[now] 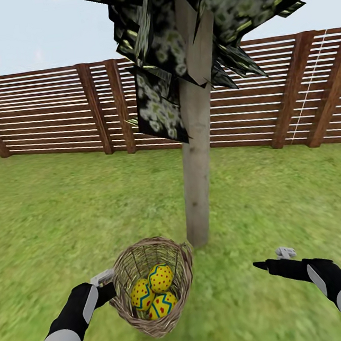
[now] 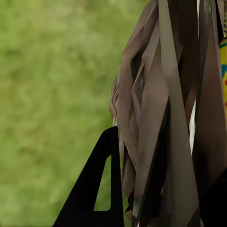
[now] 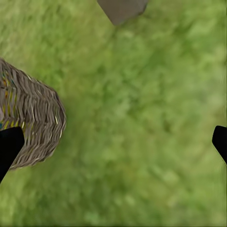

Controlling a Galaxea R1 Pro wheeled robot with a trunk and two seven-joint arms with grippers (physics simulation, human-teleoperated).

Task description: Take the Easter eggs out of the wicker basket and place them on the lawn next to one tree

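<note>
So far none of the three yellow Easter eggs point(image 1: 153, 292) with red dots and blue zigzag bands has left the small round basket of open-woven brown-grey wicker point(image 1: 132, 282); in the head view all three lie together in its bottom, touching one another. The basket is tilted, its mouth turned up and toward the camera, and the left gripper point(image 1: 106, 286) is at its rim on the side nearest that arm. The left wrist view shows wicker strands point(image 2: 156, 123) right in front of one black finger point(image 2: 97, 189), so the fingers seem to pinch the basket wall, and I judge the basket to be held in the air rather than resting on the mottled green lawn point(image 1: 281, 199), though I cannot be sure. The right gripper point(image 1: 275, 262) hovers empty over the grass, well apart from the basket; its wrist view shows its two dark fingertips point(image 3: 9, 146) at opposite edges, spread wide. The straight pale grey-beige tree trunk point(image 1: 196, 151) under blocky dark speckled foliage stands just beyond the basket, ahead of both grippers. A brown slatted wooden fence point(image 1: 46, 111) closes the background. The carrying part looks nearly done; what is left is getting every egg out and onto the grass by this trunk.
</note>
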